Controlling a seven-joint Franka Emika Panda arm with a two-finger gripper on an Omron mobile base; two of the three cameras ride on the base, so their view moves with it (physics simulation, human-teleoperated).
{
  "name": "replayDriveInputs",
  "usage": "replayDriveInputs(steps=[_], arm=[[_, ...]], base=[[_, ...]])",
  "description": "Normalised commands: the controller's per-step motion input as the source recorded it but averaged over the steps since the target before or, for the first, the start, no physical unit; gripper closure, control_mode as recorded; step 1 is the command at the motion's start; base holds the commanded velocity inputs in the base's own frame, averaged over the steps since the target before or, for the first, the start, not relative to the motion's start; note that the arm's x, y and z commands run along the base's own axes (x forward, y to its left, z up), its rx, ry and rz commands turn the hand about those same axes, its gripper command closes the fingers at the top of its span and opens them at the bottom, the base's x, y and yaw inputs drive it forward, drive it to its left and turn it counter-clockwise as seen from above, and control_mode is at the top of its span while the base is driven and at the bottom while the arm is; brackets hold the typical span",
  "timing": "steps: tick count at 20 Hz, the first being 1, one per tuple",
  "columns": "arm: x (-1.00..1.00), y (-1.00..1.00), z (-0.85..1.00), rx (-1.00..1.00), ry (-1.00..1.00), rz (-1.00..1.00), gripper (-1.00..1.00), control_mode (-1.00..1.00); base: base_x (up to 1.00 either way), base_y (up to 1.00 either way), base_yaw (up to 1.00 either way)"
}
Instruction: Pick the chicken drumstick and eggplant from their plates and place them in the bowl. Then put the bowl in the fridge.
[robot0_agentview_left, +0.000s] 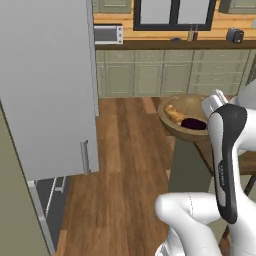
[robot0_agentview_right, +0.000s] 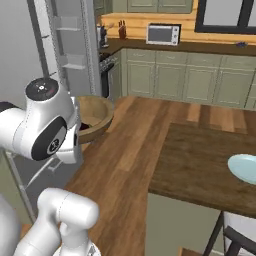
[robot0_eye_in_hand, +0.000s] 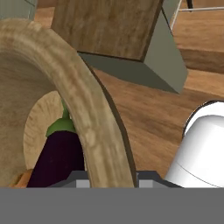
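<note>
The tan wooden bowl (robot0_agentview_left: 179, 132) hangs in the air over the wooden floor, beside the table corner. Inside it lie the golden chicken drumstick (robot0_agentview_left: 174, 114) and the dark purple eggplant (robot0_agentview_left: 194, 123). My gripper (robot0_eye_in_hand: 111, 177) is shut on the bowl's thick rim (robot0_eye_in_hand: 83, 100), which runs up between the fingers in the hand view. There the eggplant (robot0_eye_in_hand: 59, 157) with its green cap rests against the inner wall, and a sliver of the drumstick (robot0_eye_in_hand: 19, 178) peeks out at the lower left. The fridge (robot0_agentview_left: 45, 85) stands at the left with its grey door swung open. A pale blue plate (robot0_agentview_right: 245, 167) lies on the table.
The dark wooden table (robot0_agentview_right: 200, 165) is to the right of the bowl (robot0_agentview_right: 97, 117), its corner close by. Fridge door shelves (robot0_agentview_right: 70, 45) rise at the left. Green-grey cabinets (robot0_agentview_left: 150, 75) and a counter with a toaster oven (robot0_agentview_left: 107, 34) line the far wall across the floor.
</note>
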Motion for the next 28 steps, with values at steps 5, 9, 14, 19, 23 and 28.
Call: replayDriveInputs(steps=[5,9,14,19,23,28], arm=[[0.0,0.0,0.0,0.0,0.0,0.0,1.0,1.0],[0.0,0.0,0.0,0.0,0.0,0.0,1.0,1.0],[0.0,0.0,0.0,0.0,0.0,0.0,1.0,1.0],[0.0,0.0,0.0,0.0,0.0,0.0,1.0,1.0],[0.0,0.0,0.0,0.0,0.0,0.0,1.0,1.0],[0.0,0.0,0.0,0.0,0.0,0.0,1.0,1.0]], base=[[0.95,0.1,-0.45],[0.63,0.63,-0.45],[0.31,0.3,-0.23],[0.01,0.61,-0.14],[0.57,-0.55,0.0],[0.93,-0.01,-0.03]])
